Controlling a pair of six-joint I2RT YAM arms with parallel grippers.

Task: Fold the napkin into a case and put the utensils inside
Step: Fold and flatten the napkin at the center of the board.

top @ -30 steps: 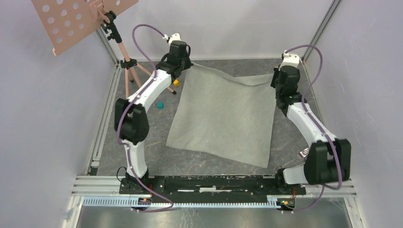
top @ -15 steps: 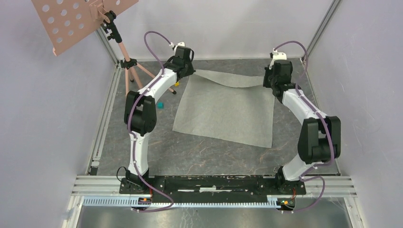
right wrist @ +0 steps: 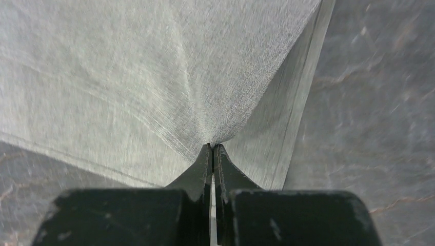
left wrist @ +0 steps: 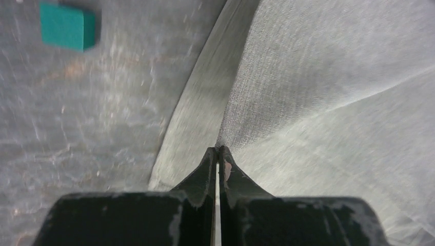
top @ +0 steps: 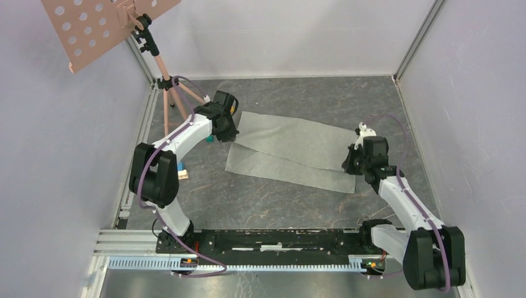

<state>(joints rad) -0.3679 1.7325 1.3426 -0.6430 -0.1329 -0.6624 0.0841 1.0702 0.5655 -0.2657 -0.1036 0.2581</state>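
Top external view gives us the napkin [top: 291,146] lying partly on the dark marbled surface [top: 279,205], between the two arms and being doubled over on itself, one edge still held up in the air. An upper layer covers most of the lower one, and a narrow strip of the lower layer shows along the near edge. We see the left gripper [top: 231,132] at the napkin's left end and the right gripper [top: 349,165] at its right end, each touching the cloth at a corner of the upper layer.

From the left wrist camera, we find the two dark fingers [left wrist: 205,169] pressed together to a point, with a pinch of grey-green cloth caught between the tips. The weave puckers out from there, and the lower layer's edge runs away beside it. The right wrist camera shows us the same at the other end: fingers [right wrist: 225,169] clamped tight on a bunched corner, creases fanning out from the pinch, and the lower layer's border showing to the right of it.

A teal cube [left wrist: 67,26] sits on the bare surface just off the napkin's left edge, apart from the cloth. Further left, near the left arm's elbow, a small blue and tan block [top: 182,172] rests on the surface. A pink perforated music stand [top: 102,25] stands on a tripod at the far left corner.
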